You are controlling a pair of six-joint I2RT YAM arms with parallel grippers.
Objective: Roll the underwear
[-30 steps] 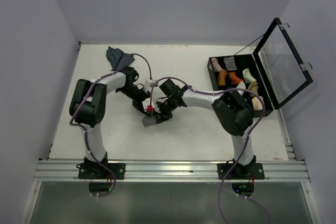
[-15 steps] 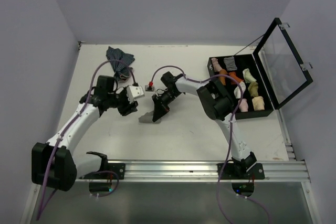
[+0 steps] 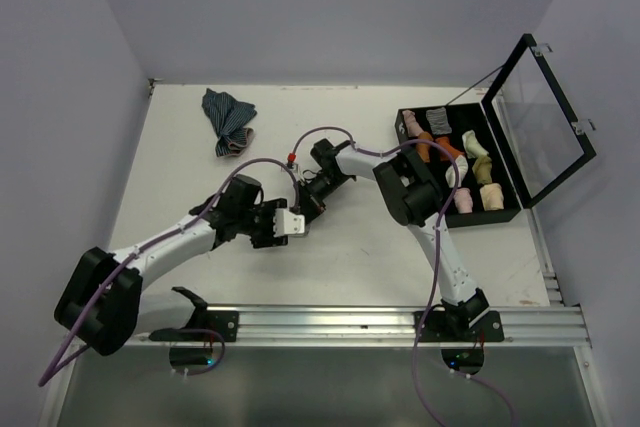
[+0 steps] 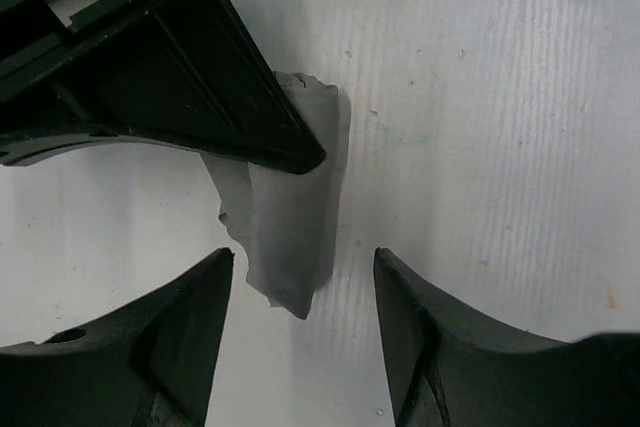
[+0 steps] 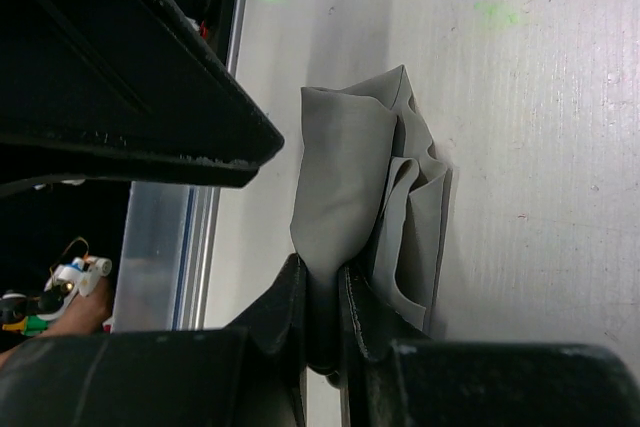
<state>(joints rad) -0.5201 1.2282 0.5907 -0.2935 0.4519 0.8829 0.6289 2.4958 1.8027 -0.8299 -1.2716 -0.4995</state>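
My right gripper (image 5: 322,292) pinches the grey underwear (image 5: 345,177); my left gripper (image 4: 303,272) stands open astride its free end. I should close low — catching every layer.

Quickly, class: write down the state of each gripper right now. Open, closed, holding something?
Left gripper: open, astride one end of the grey underwear, gripping nothing.
Right gripper: closed, pinching the grey underwear.
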